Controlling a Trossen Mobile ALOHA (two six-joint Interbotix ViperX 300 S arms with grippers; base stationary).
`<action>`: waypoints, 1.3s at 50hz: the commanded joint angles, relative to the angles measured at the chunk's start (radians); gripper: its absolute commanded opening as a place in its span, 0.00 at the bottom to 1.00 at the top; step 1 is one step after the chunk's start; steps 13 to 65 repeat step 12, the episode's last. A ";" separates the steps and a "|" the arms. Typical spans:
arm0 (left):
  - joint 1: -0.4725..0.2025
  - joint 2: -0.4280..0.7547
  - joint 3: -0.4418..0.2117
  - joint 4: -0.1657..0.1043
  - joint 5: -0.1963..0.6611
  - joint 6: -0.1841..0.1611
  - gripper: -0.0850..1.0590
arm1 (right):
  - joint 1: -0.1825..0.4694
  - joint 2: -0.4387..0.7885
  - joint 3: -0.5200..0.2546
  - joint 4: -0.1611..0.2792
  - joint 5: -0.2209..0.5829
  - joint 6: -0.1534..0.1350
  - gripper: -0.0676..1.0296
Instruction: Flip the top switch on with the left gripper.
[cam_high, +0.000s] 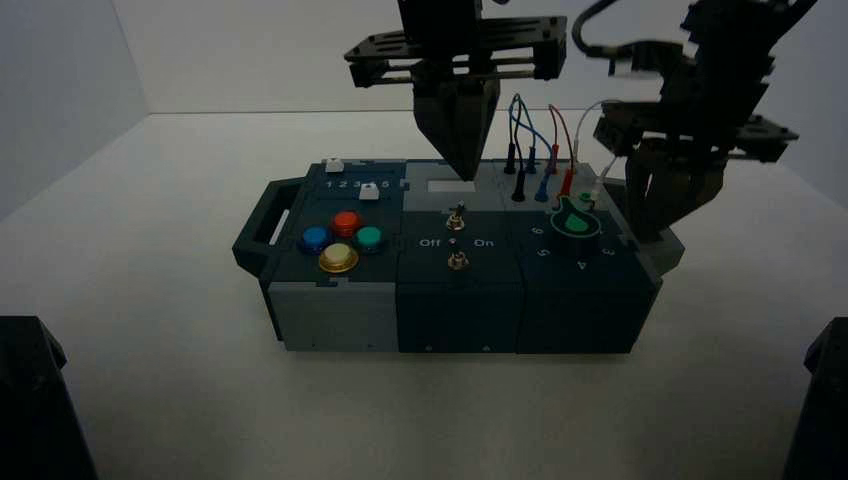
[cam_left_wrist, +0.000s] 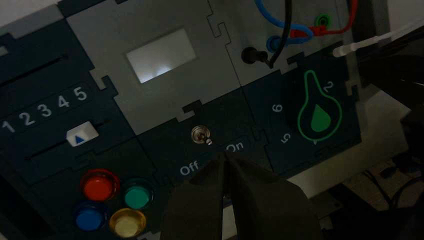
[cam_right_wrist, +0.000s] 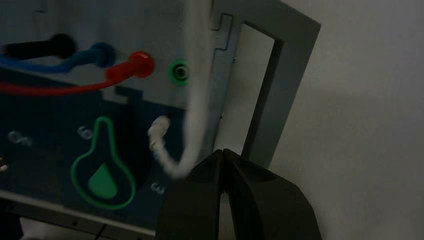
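Silvery metal marks the top switch (cam_high: 456, 217), which in the high view we find on the box's (cam_high: 330, 315) dark middle panel, the farther of two small toggles; its twin (cam_high: 457, 260) sits nearer, with white "Off" and "On" lettering between them. The left gripper (cam_high: 462, 172) hangs just beyond the top switch, above the pale window (cam_high: 450, 186), its two dark fingers pressed into one point and holding nothing. The right gripper (cam_high: 655, 225) sits by the box's right end, beside the green knob (cam_high: 577, 220), also closed and holding nothing. To the left we see four round buttons (red (cam_high: 346, 221), blue (cam_high: 314, 238), green (cam_high: 369, 237), yellow (cam_high: 338, 258)) and, at the far right, plugged wires (cam_high: 530, 130).

In the left wrist view, the left gripper's (cam_left_wrist: 222, 156) tip lies between the "Off" and "On" lettering, close to the top switch (cam_left_wrist: 200, 135) without clearly touching it (the lever points toward "On"). The fingers meet along their length. We also see the pale window (cam_left_wrist: 161, 54), a white slider (cam_left_wrist: 81, 134) under the numerals 1 to 5, the green knob (cam_left_wrist: 320, 117) and the four buttons.

In the right wrist view, the right gripper (cam_right_wrist: 222, 152) is closed, its tip over the box's grey end frame (cam_right_wrist: 280, 75). A white wire (cam_right_wrist: 192, 100) curves just beside it; the green knob (cam_right_wrist: 102, 172) and a green socket (cam_right_wrist: 179, 72) lie further left.
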 joint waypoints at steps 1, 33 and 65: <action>0.003 -0.037 -0.003 0.003 0.005 -0.002 0.05 | 0.021 -0.066 -0.020 0.006 0.034 -0.002 0.04; 0.002 -0.034 0.014 0.005 0.002 0.005 0.05 | 0.021 -0.126 -0.023 0.006 0.072 0.000 0.04; 0.002 -0.034 0.014 0.005 0.002 0.005 0.05 | 0.021 -0.126 -0.023 0.006 0.072 0.000 0.04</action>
